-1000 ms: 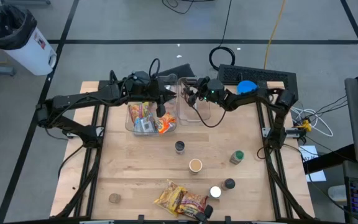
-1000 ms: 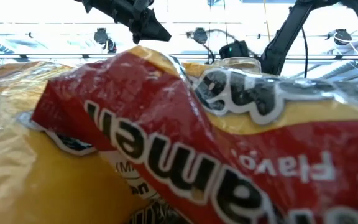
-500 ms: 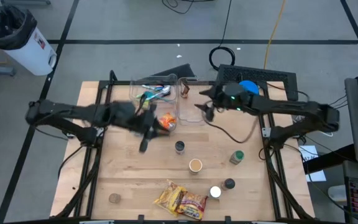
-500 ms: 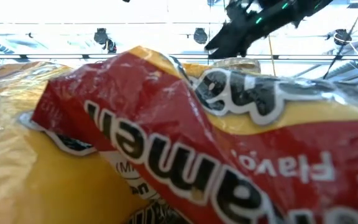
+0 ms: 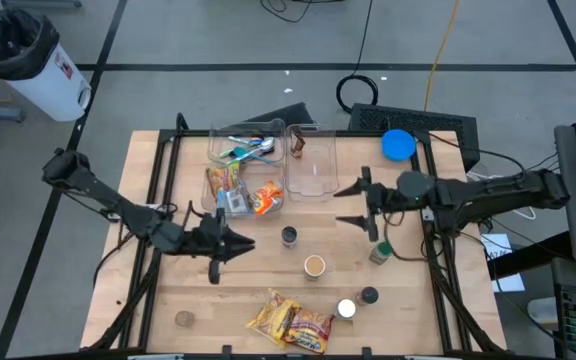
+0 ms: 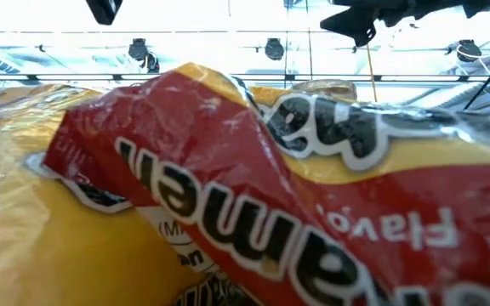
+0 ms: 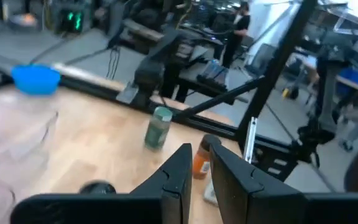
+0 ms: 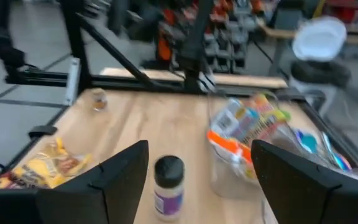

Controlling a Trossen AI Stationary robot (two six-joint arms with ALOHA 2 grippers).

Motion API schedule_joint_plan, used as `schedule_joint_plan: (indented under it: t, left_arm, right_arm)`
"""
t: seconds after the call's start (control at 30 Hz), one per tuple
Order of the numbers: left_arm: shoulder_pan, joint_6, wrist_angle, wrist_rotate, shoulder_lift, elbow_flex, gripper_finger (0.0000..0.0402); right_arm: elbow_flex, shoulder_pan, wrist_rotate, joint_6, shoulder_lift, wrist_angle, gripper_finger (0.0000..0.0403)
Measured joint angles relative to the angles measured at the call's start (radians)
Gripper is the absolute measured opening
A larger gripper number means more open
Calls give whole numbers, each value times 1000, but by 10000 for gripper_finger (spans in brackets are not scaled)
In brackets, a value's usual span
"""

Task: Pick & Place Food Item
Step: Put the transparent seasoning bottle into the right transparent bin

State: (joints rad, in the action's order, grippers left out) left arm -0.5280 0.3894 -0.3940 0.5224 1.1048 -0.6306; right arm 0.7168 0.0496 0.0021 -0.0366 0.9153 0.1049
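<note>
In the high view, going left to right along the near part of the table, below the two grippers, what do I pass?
Small jar near the left corner → ramen packets → tan-topped cup → white-lidded jar → dark-lidded jar → green-lidded jar.

The left gripper (image 7: 196, 163) has its 2 fingers nearly together above the wooden table (image 7: 86, 134), near a dark-lidded jar (image 7: 159, 127).

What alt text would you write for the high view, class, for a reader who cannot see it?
Two dark arms reach over a wooden table: the left end effector shut, the right end effector open, both empty. Clear bins sit behind, ramen packets in front.
</note>
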Motion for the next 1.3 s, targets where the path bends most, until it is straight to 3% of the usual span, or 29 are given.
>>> schedule_joint_plan:
  t: [0.17,0.23,0.33,0.43,0.5,0.63,0.77,1.03,1.3]
  left_arm:
    - [16,185,9,-10,36,15,64]
    - [27,286,59,-85,40,1,71]
    - [43,467,303,-220,43,-73,100]
    - [30,580,549,-283,59,-192,144]
    - [17,618,662,-316,102,-263,177]
    - [-18,700,877,-482,198,-384,234]
    - [-69,870,1069,-594,290,-428,255]
    - [-180,1250,1087,-825,404,-425,257]
    - [-276,1533,1114,-909,454,-425,257]
  right_arm:
    - [-101,43,1,-38,-9,209,272]
    - [-139,45,0,-39,-8,293,272]
    - [-186,44,2,-34,-8,382,272]
    - [-219,44,4,-31,-8,440,271]
    - [-227,44,5,-31,-8,461,270]
    - [-227,43,5,-29,-8,467,270]
    - [-228,43,5,-33,0,464,270]
    - [-228,43,4,-36,12,468,270]
    - [-228,43,2,-35,17,467,270]
